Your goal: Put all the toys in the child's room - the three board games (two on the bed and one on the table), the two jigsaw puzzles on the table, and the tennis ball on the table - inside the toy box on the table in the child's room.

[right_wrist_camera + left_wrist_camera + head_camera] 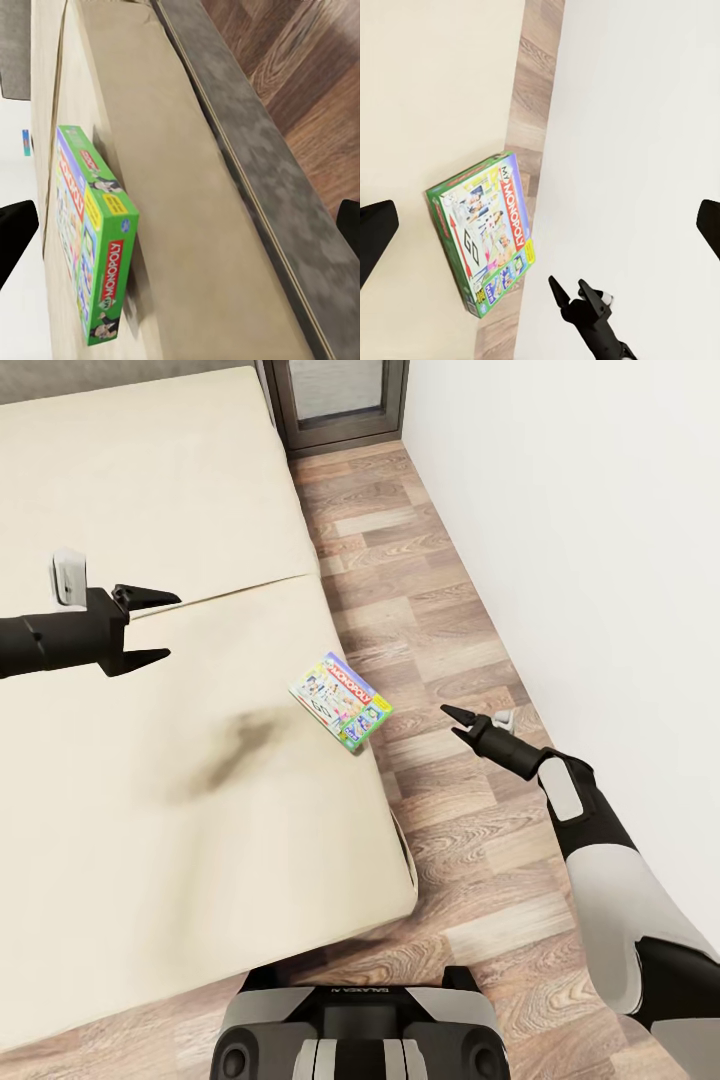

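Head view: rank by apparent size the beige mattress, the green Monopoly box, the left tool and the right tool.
1. Beige mattress of the bed, far the largest.
2. Left tool; it sits nearer the camera than the box.
3. Green Monopoly board game box.
4. Right tool, smallest; its fingers point away and look foreshortened.

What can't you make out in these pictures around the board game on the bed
- Board game: small print unreadable in the head view, too small.
- Bed: its far left side is cut off by the head view's edge.
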